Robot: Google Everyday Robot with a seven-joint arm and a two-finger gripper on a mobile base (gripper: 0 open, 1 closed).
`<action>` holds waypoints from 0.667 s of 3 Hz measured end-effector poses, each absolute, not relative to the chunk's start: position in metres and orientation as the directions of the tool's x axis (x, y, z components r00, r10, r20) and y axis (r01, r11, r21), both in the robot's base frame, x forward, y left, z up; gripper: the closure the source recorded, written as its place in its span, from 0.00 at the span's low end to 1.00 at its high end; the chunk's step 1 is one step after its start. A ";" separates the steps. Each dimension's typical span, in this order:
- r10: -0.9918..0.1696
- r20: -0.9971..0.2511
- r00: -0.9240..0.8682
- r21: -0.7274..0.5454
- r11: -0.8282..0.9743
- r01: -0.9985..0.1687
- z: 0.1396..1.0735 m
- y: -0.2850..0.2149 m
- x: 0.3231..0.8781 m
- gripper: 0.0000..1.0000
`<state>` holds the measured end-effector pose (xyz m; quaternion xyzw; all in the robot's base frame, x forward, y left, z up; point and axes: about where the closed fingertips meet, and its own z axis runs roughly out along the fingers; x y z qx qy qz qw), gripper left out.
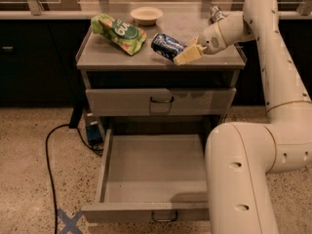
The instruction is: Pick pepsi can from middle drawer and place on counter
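Observation:
The pepsi can [166, 45], dark blue, lies tilted just over the counter [107, 56], right of its centre. My gripper [181, 52] reaches in from the right and is shut on the can; one pale finger [189, 55] shows at the can's right end. I cannot tell whether the can touches the counter. Below, the middle drawer [111, 165] is pulled far out, and its tray holds nothing.
A green snack bag [119, 31] lies on the counter's left, with a small bowl [146, 14] at the back. A silvery can [215, 13] stands behind my arm. My arm's bulky lower part [241, 179] covers the drawer's right side. A cable [48, 152] trails on the floor.

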<state>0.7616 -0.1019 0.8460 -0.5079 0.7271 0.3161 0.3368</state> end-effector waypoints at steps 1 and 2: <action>-0.513 -0.789 -0.337 0.135 0.390 -0.911 0.829 -0.125 0.779 1.00; -0.514 -0.772 -0.374 0.140 0.437 -0.889 0.821 -0.139 0.783 1.00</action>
